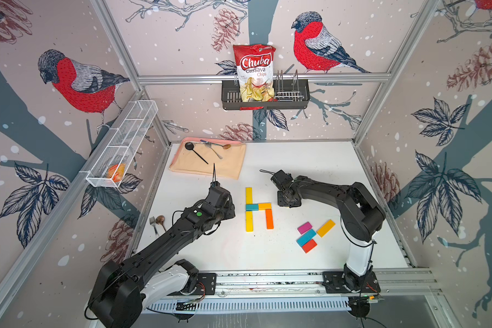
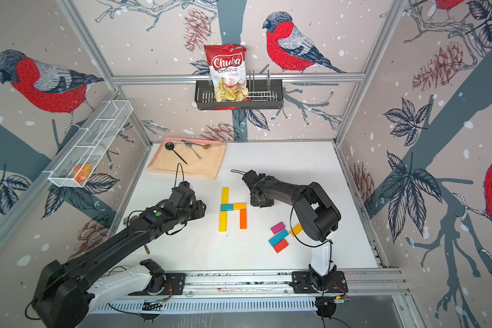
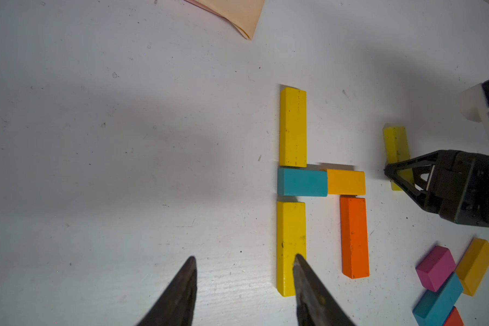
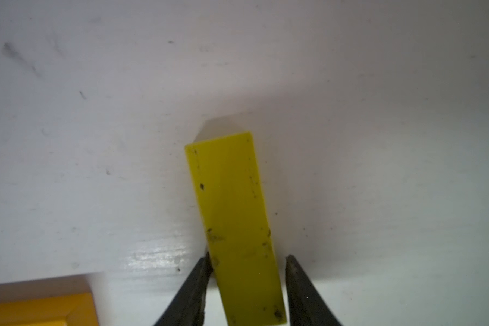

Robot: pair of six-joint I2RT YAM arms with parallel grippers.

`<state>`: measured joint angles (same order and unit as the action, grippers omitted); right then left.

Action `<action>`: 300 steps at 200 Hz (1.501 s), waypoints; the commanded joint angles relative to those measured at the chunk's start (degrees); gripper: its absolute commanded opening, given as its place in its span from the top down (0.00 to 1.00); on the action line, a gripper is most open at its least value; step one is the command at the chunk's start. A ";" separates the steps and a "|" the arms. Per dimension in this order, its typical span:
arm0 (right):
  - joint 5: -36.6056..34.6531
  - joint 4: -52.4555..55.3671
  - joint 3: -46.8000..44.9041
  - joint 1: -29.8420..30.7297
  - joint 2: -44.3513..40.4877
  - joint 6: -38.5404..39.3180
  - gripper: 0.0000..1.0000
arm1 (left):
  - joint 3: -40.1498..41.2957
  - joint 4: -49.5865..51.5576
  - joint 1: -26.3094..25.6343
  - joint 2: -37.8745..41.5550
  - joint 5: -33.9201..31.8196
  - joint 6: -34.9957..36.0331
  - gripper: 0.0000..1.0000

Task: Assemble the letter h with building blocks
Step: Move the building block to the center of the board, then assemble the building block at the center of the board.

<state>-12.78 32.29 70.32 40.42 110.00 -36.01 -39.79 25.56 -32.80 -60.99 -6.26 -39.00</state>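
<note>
Scuffed white tabletop (image 1: 310, 170) — flat matte square-edged planks (image 1: 252, 207) form an h.

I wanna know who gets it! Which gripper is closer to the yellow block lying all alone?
Right. The right gripper straddles the lone yellow block; the left gripper sits across the h, by its lower yellow block.

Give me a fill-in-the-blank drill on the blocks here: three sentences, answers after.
1. The h's right leg is ___.
2. The block that the right tool straddles is ___.
3. Between the spare magenta block and the red block lies a ___ one.
Answers: orange; yellow; teal.
</note>
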 commanded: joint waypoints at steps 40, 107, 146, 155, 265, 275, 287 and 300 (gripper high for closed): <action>1.17 1.37 -0.14 -0.52 1.09 -0.64 0.66 | 0.30 -0.67 0.10 0.48 -0.88 0.11 0.46; -0.93 4.46 2.26 0.07 -1.06 -0.64 0.43 | -0.09 -0.58 0.10 0.57 -0.42 -0.03 0.46; -4.76 9.61 3.51 1.49 -7.33 -1.62 0.29 | -1.87 0.42 0.10 1.18 -0.53 0.04 0.46; -4.89 9.69 1.54 1.59 -9.96 -2.27 0.27 | -2.18 0.61 0.10 1.44 -0.67 0.23 0.46; 10.97 -4.47 -26.24 -2.66 -26.41 -0.15 0.15 | -1.83 0.56 0.10 1.49 0.29 0.11 0.46; 11.03 -4.60 -26.83 -1.88 -26.15 -0.49 0.16 | -1.70 0.37 0.10 1.41 0.29 0.14 0.46; 10.78 -4.48 -27.62 -0.68 -26.13 -1.04 0.17 | -1.70 0.23 0.10 1.16 0.36 0.09 0.46; 10.29 -4.09 -28.22 0.66 -26.39 -1.96 0.18 | -1.77 0.12 0.10 0.79 0.55 -0.01 0.46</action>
<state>-2.98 28.67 43.07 39.35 83.88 -36.42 -41.60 26.20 -32.80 -59.75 -6.13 -38.98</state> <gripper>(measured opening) 0.827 0.540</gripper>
